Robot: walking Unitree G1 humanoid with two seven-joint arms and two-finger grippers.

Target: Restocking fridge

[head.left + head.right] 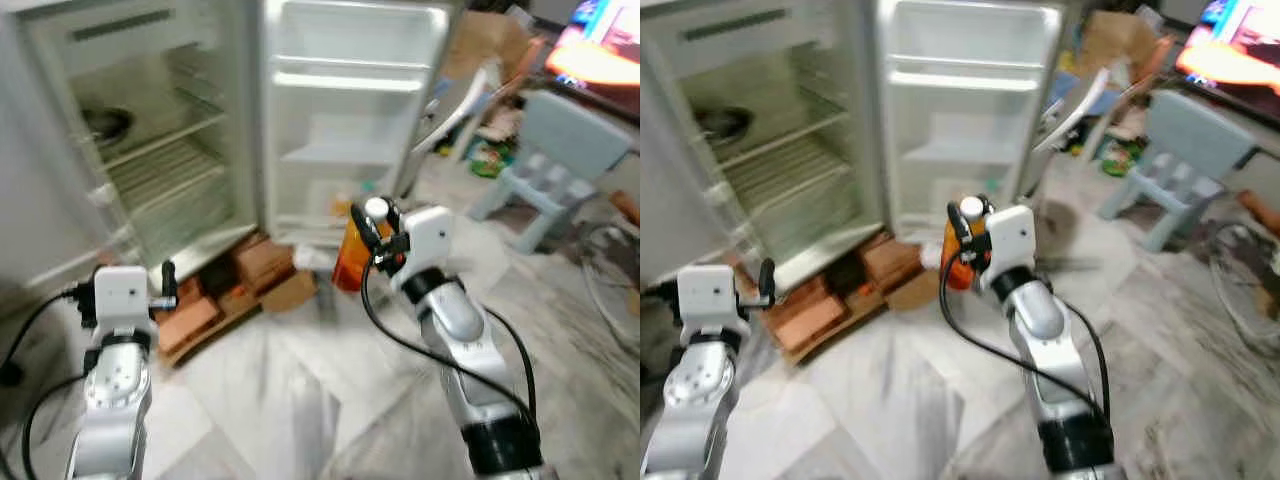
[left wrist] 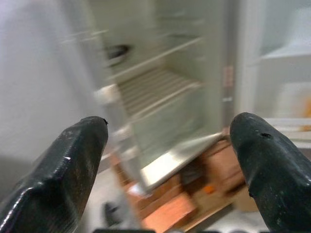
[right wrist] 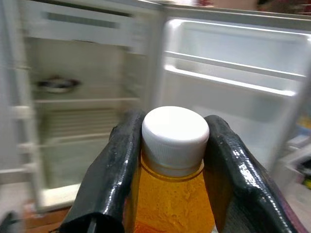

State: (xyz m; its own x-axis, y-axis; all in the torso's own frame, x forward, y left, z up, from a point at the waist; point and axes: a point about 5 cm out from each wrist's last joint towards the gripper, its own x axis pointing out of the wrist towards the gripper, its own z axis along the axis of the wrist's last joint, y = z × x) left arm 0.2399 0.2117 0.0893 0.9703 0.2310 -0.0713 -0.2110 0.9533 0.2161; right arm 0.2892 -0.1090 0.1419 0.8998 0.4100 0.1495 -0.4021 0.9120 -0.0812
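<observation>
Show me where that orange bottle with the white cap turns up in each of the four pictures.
Left eye view: orange bottle at centre, held before the fridge door.
Right eye view: left of centre, same hold.
Left wrist view: not there.
Right wrist view: bottom centre, between two fingers.
Shared landmark: open fridge.

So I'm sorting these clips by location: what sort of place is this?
Most likely a lived-in home: an open fridge stands on bricks on a marble floor, with a child's plastic chair and cardboard boxes nearby.
</observation>
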